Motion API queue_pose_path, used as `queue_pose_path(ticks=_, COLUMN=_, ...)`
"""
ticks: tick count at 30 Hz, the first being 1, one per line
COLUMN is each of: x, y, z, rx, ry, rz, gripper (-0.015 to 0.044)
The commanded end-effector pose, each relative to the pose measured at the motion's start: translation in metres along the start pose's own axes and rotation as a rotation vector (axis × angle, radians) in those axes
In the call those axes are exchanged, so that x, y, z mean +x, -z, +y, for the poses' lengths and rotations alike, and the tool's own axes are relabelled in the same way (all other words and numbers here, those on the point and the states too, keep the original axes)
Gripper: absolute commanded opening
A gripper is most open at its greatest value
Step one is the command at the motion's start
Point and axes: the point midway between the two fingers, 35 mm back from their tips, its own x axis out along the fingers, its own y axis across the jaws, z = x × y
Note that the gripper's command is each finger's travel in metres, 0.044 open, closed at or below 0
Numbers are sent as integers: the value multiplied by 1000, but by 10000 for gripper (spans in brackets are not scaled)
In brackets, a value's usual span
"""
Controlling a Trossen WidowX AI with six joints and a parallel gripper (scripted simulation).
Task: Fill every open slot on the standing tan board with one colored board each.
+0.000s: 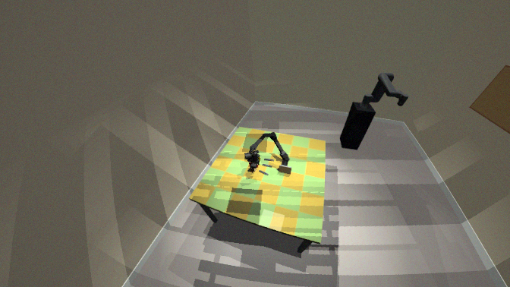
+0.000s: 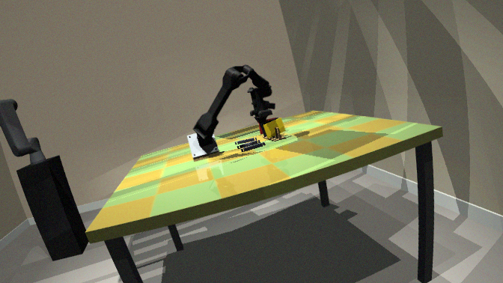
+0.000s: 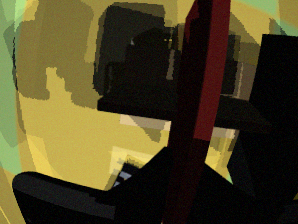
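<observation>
Gripping the red board (image 2: pixel 260 129) (image 3: pixel 207 75) upright, we have the gripper (image 2: pixel 263 120) clamped on it just beside our landmark, the yellow board (image 2: pixel 275 126), which stands upright near the dark holders (image 2: pixel 253 147), on the checkered table (image 1: pixel 288 193) (image 2: pixel 187 187).

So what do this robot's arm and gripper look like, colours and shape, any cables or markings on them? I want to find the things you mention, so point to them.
The arm (image 1: pixel 272 135) (image 2: pixel 221 99) is dark, nearly black, with slim straight links and chunkier, rounded joints. The gripper (image 2: pixel 264 121) is equally dark, with blocky, angular parts at its wrist end. I can't make out cables or markings on either at this size and in this light.
</observation>
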Motion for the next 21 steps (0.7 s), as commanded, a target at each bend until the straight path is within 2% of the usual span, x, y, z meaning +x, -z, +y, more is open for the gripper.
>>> queue_pose_path(ticks=1, x=4, y=0, z=0, rx=-4, ry=5, rz=-2, gripper=0)
queue_pose_path(ticks=11, x=3, y=0, z=0, rx=0, ry=1, rz=1, gripper=0)
queue_pose_path(ticks=17, x=3, y=0, z=0, rx=0, ry=1, rz=1, gripper=157)
queue_pose_path(ticks=21, x=3, y=0, z=0, rx=0, ry=1, rz=1, gripper=166)
